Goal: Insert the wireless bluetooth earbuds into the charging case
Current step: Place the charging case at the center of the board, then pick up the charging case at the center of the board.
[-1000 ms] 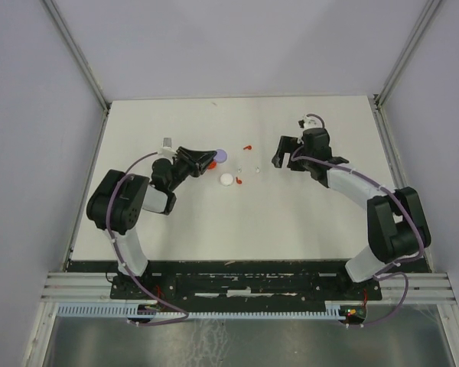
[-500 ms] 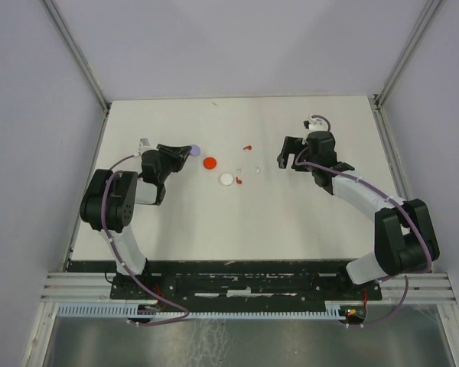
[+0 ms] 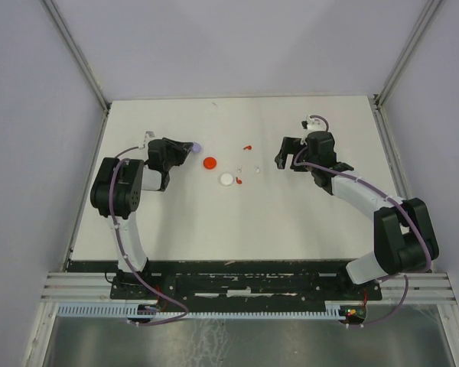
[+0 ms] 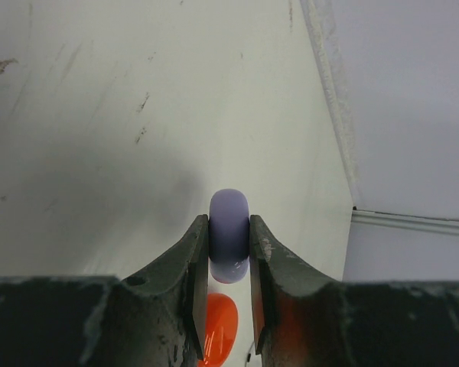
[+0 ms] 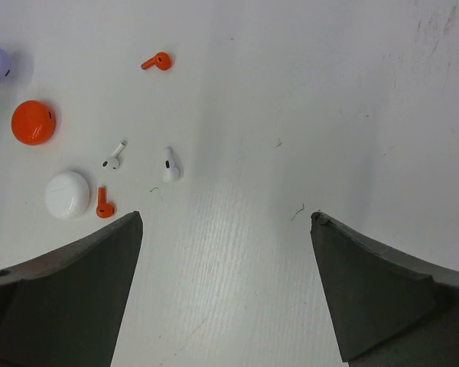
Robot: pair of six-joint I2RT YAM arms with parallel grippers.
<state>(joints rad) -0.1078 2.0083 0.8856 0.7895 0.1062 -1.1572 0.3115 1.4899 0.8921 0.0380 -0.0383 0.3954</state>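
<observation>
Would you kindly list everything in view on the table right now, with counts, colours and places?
lavender case: one, lavender, round, clamped edge-on in the left gripper
red case: one, red, on the table just right of the left gripper
white case: one, white, nearer the arm bases than the red case
red earbuds: two, red, one lying alone farther out, the other beside the white case
white earbuds: two, white, close together right of the cases, the second at
table: one, white
left gripper: one, black, shut on the lavender case
right gripper: one, black, open, empty
</observation>
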